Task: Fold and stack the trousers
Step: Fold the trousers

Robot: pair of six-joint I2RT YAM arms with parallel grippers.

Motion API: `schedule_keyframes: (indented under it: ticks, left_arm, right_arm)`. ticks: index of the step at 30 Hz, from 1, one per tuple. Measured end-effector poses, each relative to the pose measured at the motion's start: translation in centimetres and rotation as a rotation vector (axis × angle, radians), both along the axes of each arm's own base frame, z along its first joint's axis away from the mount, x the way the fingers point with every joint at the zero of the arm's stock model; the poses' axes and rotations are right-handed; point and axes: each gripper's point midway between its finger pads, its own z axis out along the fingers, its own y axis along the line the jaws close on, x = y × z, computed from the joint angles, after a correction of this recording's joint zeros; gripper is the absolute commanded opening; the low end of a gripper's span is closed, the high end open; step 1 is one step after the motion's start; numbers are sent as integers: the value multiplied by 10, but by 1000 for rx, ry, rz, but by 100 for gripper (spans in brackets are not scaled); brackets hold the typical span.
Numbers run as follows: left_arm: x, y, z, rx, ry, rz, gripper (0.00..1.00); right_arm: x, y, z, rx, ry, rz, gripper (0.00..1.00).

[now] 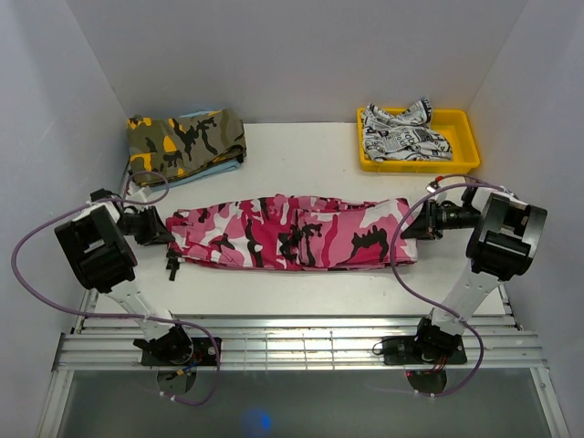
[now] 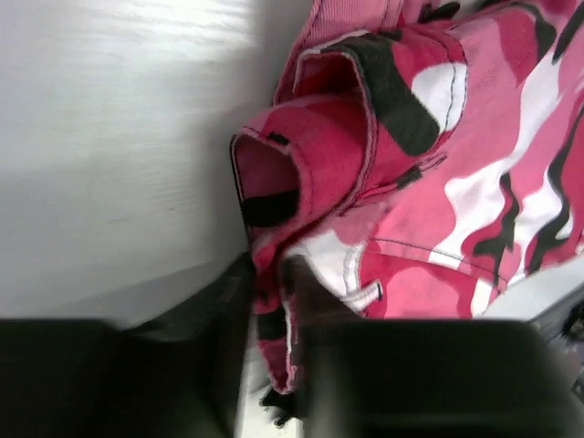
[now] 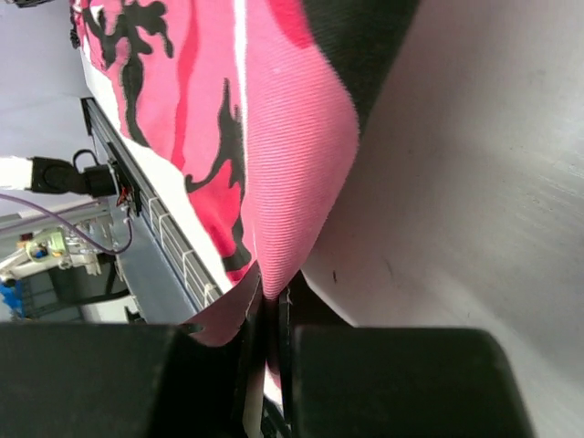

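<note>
The trousers (image 1: pixel 292 233), in pink, white and black camouflage, lie stretched left to right across the middle of the table. My left gripper (image 1: pixel 164 230) is at their left end. In the left wrist view its blurred fingers (image 2: pixel 315 301) have a bunched, folded edge of the trousers (image 2: pixel 438 182) between them, so the left gripper (image 2: pixel 269 274) is closing on cloth. My right gripper (image 1: pixel 412 224) is at the right end. In the right wrist view the right gripper (image 3: pixel 271 292) is shut on a thin pink fold of the trousers (image 3: pixel 274 137), lifted slightly off the table.
An olive-and-orange camouflage garment (image 1: pixel 187 141) lies folded at the back left on a light blue one. A yellow tray (image 1: pixel 461 155) at the back right holds a white garment with black print (image 1: pixel 401 132). Walls close three sides; a metal rail (image 1: pixel 292 342) runs along the near edge.
</note>
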Motion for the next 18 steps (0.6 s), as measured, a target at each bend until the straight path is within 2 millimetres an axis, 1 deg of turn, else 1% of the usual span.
schedule_keyframes:
  ticks: [1,2,4,6,9,11,14,16,18]
  left_arm:
    - [-3,-4,-4,-26,9,-14,7]
    - [-6,-9,-6,-59,14,-24,0]
    - [-14,-19,-7,-106,6,-48,0]
    - [-25,-28,-5,-138,0,-72,0]
    - [-41,-43,7,-173,-20,-119,0]
    - [-48,-54,17,-184,-46,-160,0]
    - [-55,-66,28,-175,-87,-215,0]
    - [-57,-71,30,-175,-94,-238,0]
    - [-57,-73,30,-179,-94,-245,0]
  right_arm:
    - [2,-2,6,-3,-16,4,8]
    - [4,-3,13,-6,-29,9,8]
    - [9,-5,30,-13,-71,19,8]
    - [12,-5,51,-18,-110,25,8]
    - [22,-6,87,-23,-201,28,8]
    - [27,-3,107,-16,-257,27,8]
    - [25,15,134,22,-305,46,8]
    - [23,34,144,45,-315,80,8]
    - [22,60,150,58,-314,127,8]
